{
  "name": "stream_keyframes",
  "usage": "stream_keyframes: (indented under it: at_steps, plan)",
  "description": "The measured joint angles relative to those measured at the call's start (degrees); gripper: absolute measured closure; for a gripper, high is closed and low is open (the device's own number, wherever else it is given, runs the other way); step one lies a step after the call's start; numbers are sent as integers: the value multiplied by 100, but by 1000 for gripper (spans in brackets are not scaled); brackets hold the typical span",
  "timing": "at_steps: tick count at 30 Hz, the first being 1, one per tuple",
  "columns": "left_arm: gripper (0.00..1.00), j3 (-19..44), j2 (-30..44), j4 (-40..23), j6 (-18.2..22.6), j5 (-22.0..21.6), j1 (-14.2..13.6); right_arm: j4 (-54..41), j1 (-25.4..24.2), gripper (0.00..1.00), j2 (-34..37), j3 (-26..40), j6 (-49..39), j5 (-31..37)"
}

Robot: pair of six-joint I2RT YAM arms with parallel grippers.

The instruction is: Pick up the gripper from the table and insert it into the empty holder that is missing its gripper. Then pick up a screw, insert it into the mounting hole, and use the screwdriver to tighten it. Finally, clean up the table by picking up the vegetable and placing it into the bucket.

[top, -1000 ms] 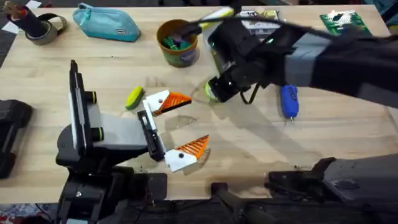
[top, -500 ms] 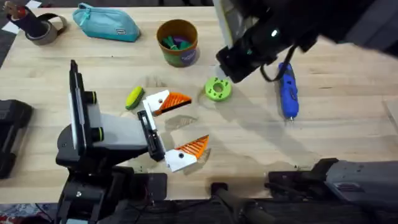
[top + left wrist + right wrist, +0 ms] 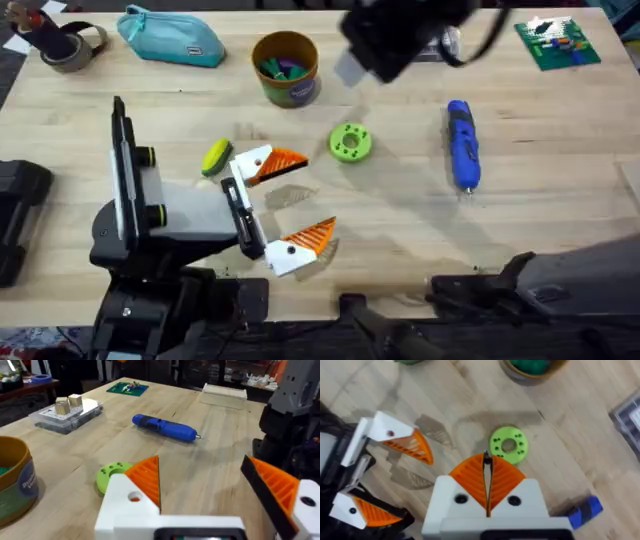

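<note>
The blue screwdriver (image 3: 462,145) lies on the table at the right, also seen in the left wrist view (image 3: 165,428). The yellow-green vegetable (image 3: 215,157) rests beside the far finger of my left gripper (image 3: 285,205), which sits open low over the table with nothing between its fingers (image 3: 145,485). The orange-brown bucket (image 3: 286,67) stands at the back with coloured items inside. My right gripper (image 3: 487,477) is shut, raised high above the lime-green disc (image 3: 508,445); a thin dark screw shows at its tips. The orange finger is already in its holder on my left gripper.
The lime-green disc (image 3: 350,143) with holes lies mid-table. A teal pouch (image 3: 170,37) and a tape roll (image 3: 65,45) sit at the back left, a green circuit board (image 3: 555,42) at the back right. A clear parts box (image 3: 67,410) stands beyond the bucket.
My right arm rose from the lime-green disc and drew back toward the table's far edge, uncovering the screwdriver. The left arm and the table's objects stayed put.
</note>
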Motion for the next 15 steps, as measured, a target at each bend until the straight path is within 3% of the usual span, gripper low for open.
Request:
stream_keyframes:
  at_steps: [4,15]
  plan:
    - [9,0,0,-2,0,0,0,-116,369,995,560,583,-282,-132]
    - [9,0,0,-2,0,2,0,-105,1366,995,789,669,-648,-359]
